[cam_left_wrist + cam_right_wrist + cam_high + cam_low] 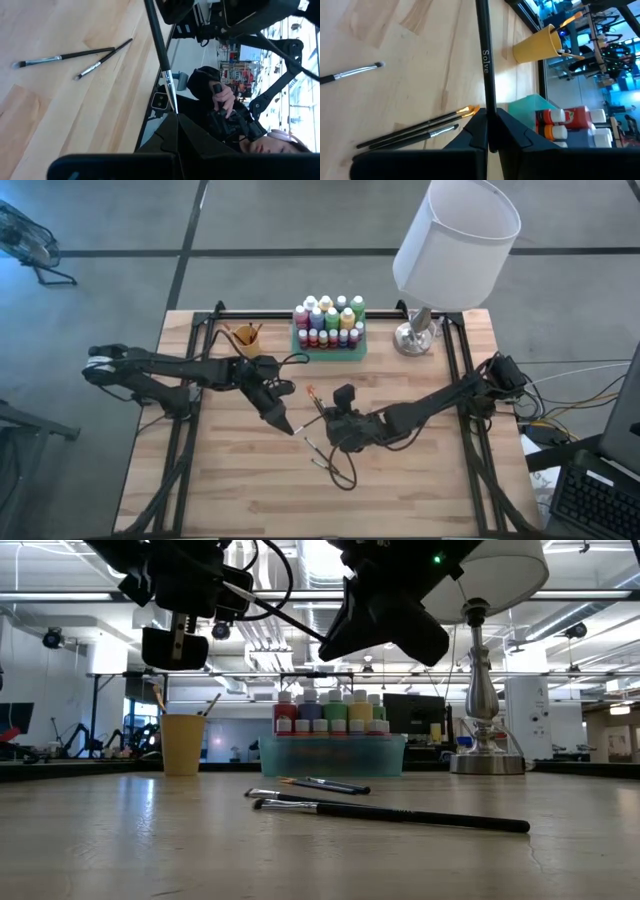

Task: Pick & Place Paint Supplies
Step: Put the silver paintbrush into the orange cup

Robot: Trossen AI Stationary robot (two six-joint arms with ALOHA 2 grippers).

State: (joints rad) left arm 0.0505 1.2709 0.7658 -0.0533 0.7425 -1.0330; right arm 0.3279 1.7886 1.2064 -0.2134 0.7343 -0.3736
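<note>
Pale plank tabletop (240, 480) is carrying thin brushes (335, 465); your right pincer (490, 132) and left pincer (176, 117) are both pinching one slim dark paintbrush (484, 60) above it, mid-table.

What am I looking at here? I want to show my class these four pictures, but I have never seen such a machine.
It is a robot with two dark jointed arms working at a pale wooden table. One picture looks straight down, one looks level across the tabletop, and two come from cameras on the arms' wrists. At the back stand a green rectangular tray packed with small coloured paint bottles, a yellow cup and a white-shaded lamp. Several thin loose paintbrushes lie mid-table. The left gripper and right gripper are both shut on a dark-handled paintbrush, apparently the same one, raised between them.
</note>
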